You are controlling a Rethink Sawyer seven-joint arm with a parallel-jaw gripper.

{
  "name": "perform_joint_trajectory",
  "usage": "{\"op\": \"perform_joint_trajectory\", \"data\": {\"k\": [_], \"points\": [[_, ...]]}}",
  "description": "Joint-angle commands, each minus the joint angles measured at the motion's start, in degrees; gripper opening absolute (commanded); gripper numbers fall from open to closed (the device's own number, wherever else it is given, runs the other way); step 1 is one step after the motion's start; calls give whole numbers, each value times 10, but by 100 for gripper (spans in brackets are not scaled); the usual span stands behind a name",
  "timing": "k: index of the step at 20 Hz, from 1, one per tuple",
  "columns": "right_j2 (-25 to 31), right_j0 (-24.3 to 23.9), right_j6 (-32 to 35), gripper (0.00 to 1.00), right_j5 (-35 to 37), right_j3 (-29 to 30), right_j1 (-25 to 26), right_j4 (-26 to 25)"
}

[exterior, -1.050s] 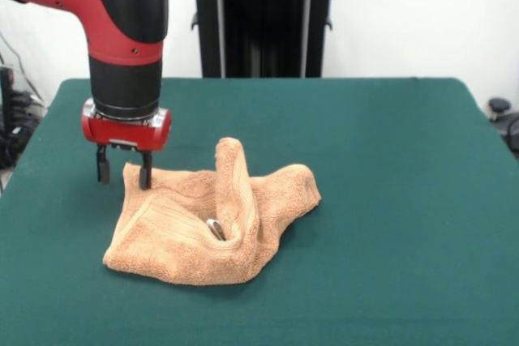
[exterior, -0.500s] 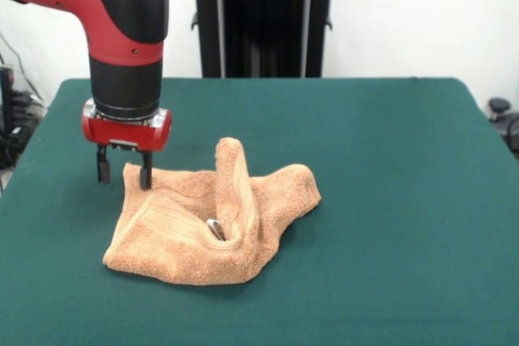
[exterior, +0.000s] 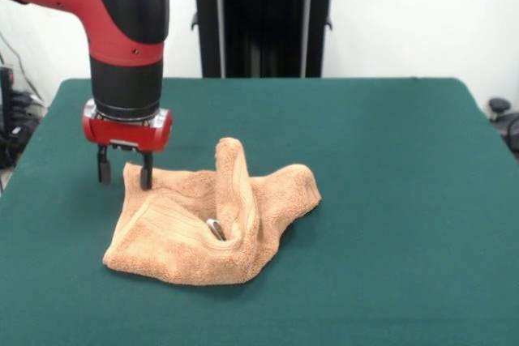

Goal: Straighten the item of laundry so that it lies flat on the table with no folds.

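The item of laundry (exterior: 186,228) is a tan terry-cloth towel lying crumpled on the green table (exterior: 389,200), left of centre. A fold stands up as a ridge through its middle, and a small label shows in the crease. My gripper (exterior: 124,173) hangs from the red and black arm at the towel's far left corner. It is open: one finger (exterior: 146,174) stands at the towel's corner edge, the other (exterior: 103,169) over bare table beside it. Nothing is held between them.
A black stand (exterior: 263,18) rises behind the table's far edge. Some dark equipment shows past the table's left and right edges.
The gripper has not moved. The towel has not moved.
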Motion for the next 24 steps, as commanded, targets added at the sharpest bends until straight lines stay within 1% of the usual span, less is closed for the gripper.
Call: {"op": "perform_joint_trajectory", "data": {"k": [1,24], "points": [[44,31,50,100,-31,39,42,-27],[44,29,50,100,-28,36,43,-23]]}}
